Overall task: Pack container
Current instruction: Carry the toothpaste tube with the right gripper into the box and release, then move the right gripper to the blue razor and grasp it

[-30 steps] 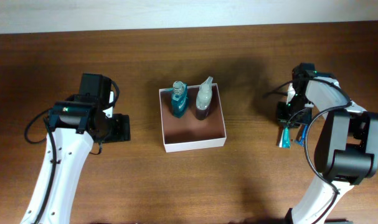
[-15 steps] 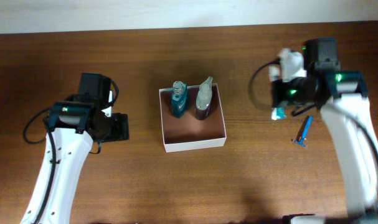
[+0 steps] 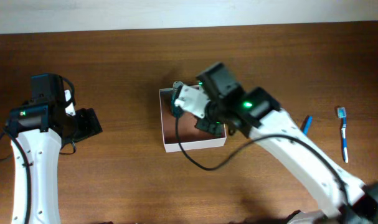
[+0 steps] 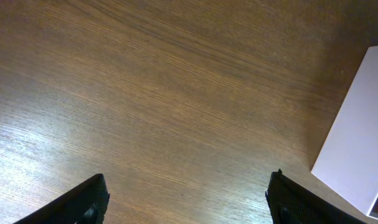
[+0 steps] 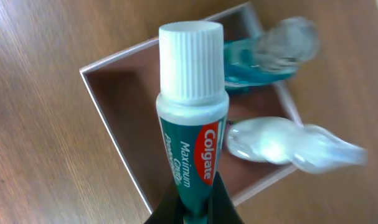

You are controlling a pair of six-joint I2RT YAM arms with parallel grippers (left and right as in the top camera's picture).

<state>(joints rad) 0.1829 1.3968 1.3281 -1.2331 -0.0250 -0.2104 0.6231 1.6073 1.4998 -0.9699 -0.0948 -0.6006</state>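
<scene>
Wooden table [image 3: 114, 186]: right fingers [image 5: 165, 213] clamp toothpaste tube [image 5: 192, 124], cap toward container [image 5: 123, 106]; left fingers [image 4: 83, 202] spread.

I am counting one container [image 3: 195, 147] on the table [image 3: 114, 186]. Two bottles are sitting inside it: one teal bottle [image 5: 257, 59] and one clear bottle [image 5: 288, 146]. I am seeing a single toothpaste tube [image 5: 192, 130]. Out on the wood I am picking out one toothbrush [image 3: 344, 137] and one slim blue item [image 3: 307, 123], too small for me to tell its kind. I am also tallying two grippers, the left gripper [image 4: 187, 186] and the right gripper [image 5: 195, 208].
</scene>
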